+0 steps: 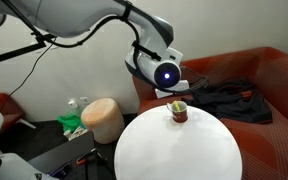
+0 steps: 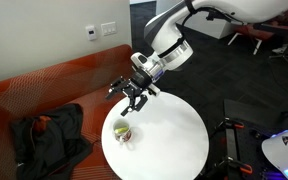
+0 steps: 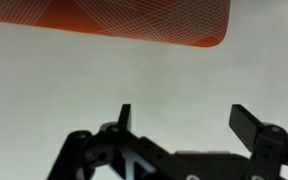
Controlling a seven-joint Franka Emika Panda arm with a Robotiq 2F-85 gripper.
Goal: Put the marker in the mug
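Note:
The small dark red mug (image 1: 179,112) stands near the far edge of the round white table (image 1: 174,150); it also shows in an exterior view (image 2: 124,132). A yellow-green marker (image 1: 177,103) sits inside the mug, its tip at the rim (image 2: 123,128). My gripper (image 2: 134,95) hangs above the mug, a little apart from it, open and empty. In the wrist view the open fingers (image 3: 184,118) frame bare wall; the mug is out of that view.
A tan cylindrical stool (image 1: 103,118) stands beside the table. An orange-red couch (image 2: 44,90) runs behind it, with dark clothing (image 2: 44,135) piled on it. The couch edge shows in the wrist view (image 3: 134,20).

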